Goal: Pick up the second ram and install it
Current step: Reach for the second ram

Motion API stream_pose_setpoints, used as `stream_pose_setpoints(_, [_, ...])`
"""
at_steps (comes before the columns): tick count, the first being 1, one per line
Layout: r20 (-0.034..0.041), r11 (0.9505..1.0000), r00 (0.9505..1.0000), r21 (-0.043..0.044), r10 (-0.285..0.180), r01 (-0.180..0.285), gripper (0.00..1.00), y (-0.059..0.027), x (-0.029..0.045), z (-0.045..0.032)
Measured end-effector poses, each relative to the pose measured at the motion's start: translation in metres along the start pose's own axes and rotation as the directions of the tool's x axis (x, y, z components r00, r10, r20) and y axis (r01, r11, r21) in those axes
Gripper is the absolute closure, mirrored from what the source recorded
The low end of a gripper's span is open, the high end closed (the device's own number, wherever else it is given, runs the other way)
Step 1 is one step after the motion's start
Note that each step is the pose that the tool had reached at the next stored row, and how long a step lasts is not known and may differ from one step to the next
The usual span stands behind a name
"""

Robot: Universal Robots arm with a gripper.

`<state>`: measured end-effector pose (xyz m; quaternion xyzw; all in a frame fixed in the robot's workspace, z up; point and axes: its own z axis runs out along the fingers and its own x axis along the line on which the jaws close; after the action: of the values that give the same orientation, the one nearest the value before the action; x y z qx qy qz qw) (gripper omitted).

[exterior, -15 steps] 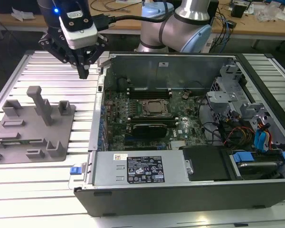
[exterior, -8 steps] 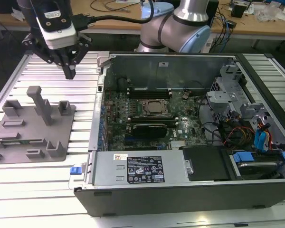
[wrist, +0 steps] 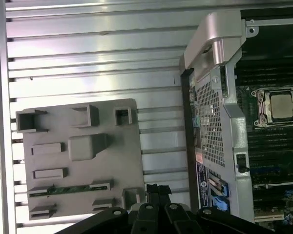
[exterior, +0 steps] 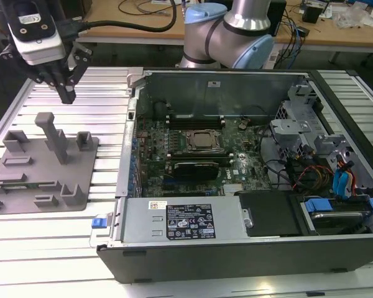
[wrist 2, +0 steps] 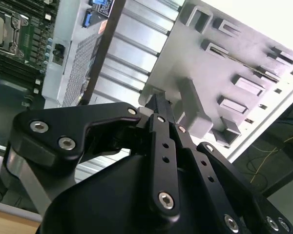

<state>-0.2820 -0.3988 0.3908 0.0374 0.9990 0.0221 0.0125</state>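
Note:
The second ram (wrist: 63, 189) is a thin green stick lying in a slot of the grey fixture tray (wrist: 122, 161), between two small grey holders. My gripper (exterior: 67, 94) hangs above the slatted table at the exterior view's left, just beyond the tray's far edge and higher than its tall post (exterior: 55, 138). Its black fingers (wrist: 154, 191) are pressed together with nothing between them. In the first wrist view the fingertips sit by the tray's edge, on the computer case side and apart from the ram. In the second wrist view the gripper (wrist 2: 158, 105) points toward the post.
An open computer case (exterior: 130, 205) lies on the exterior view's right of the tray, with the motherboard and its silver processor (exterior: 204, 141) exposed. Dark memory slots (exterior: 193, 119) run beside the processor. The tray (exterior: 81, 180) carries several raised blocks. The robot's base (exterior: 230, 31) stands behind the case.

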Motion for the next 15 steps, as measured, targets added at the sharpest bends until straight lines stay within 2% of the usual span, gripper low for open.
stream_pose_setpoints(3, [0.0000, 1.0000, 1.0000, 0.0000, 0.000, 0.000, 0.92, -0.0005, 0.0069, 0.0000])
stream_pose_setpoints(5, [0.0000, 1.0000, 1.0000, 0.0000, 0.000, 0.000, 0.92, -0.0012, 0.0161, 0.0000])
stream_pose_setpoints(13, [0.0001, 1.0000, 1.0000, 0.0000, 0.000, 0.000, 0.92, -0.0028, 0.0368, 0.0002])
stream_pose_setpoints(15, [0.0000, 1.0000, 1.0000, 0.0000, 0.000, 0.000, 0.92, -0.0030, 0.0398, 0.0002])
